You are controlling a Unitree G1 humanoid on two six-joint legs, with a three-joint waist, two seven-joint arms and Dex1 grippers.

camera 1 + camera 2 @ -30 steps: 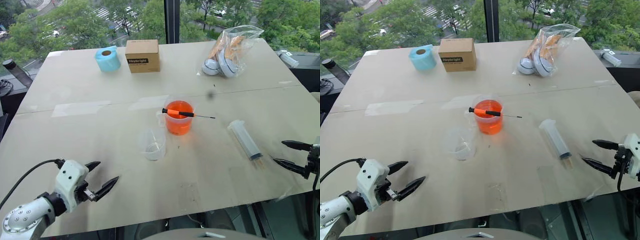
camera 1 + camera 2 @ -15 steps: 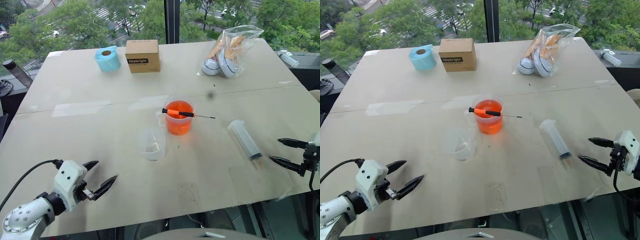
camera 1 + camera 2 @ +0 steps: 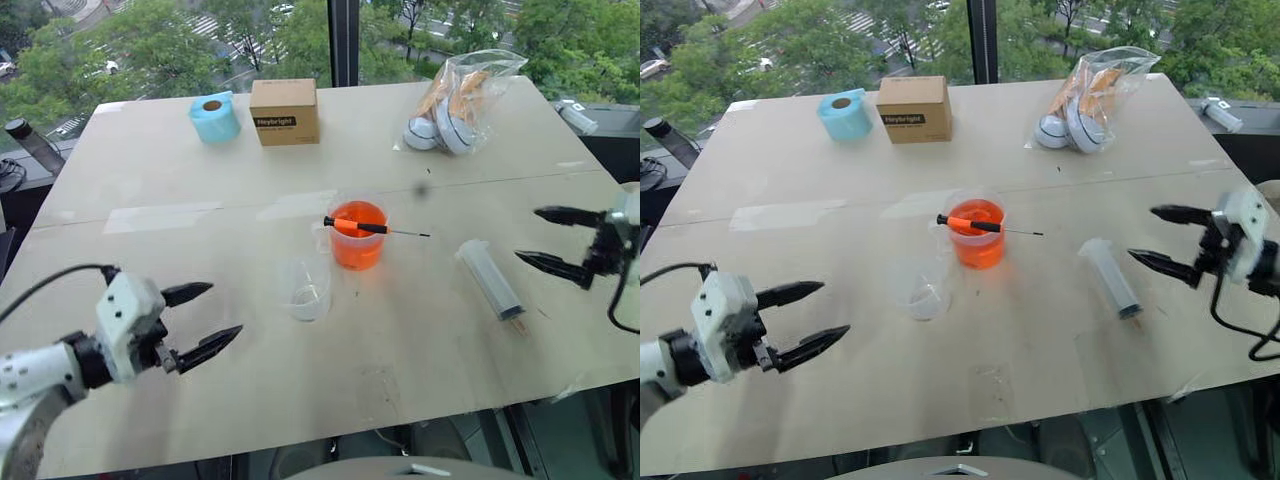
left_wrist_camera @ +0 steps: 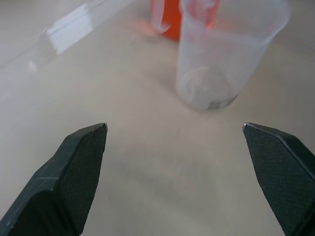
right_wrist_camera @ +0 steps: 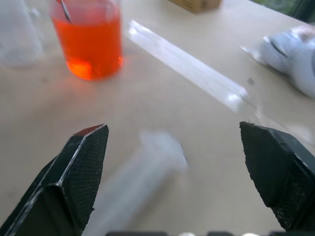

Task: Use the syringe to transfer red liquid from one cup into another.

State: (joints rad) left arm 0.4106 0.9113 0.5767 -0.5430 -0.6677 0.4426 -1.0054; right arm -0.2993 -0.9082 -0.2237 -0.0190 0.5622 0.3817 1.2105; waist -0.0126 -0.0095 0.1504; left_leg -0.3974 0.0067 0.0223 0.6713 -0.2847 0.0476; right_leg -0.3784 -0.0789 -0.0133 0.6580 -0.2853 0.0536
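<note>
A large clear syringe (image 3: 489, 279) with an orange tip lies flat on the table, right of centre. The handled cup (image 3: 357, 234) holds the red liquid (image 5: 88, 40), and a thin orange-handled screwdriver (image 3: 372, 228) rests across its rim. The smaller clear cup (image 3: 306, 288) stands empty just in front and to the left of it. My right gripper (image 3: 541, 240) hovers open above the table, to the right of the syringe. My left gripper (image 3: 213, 317) is open at the front left, pointing toward the small cup (image 4: 226, 54).
At the far side of the table (image 3: 180, 190) sit a blue tape roll (image 3: 215, 118), a cardboard box (image 3: 285, 111) and a clear bag with items (image 3: 455, 100). A strip of clear tape crosses the table's middle seam. Windows lie beyond the far edge.
Both arms have risen off the front edge. The right gripper moved up and inward toward the syringe; the left gripper lifted slightly toward the small cup. Cups and syringe are unmoved.
</note>
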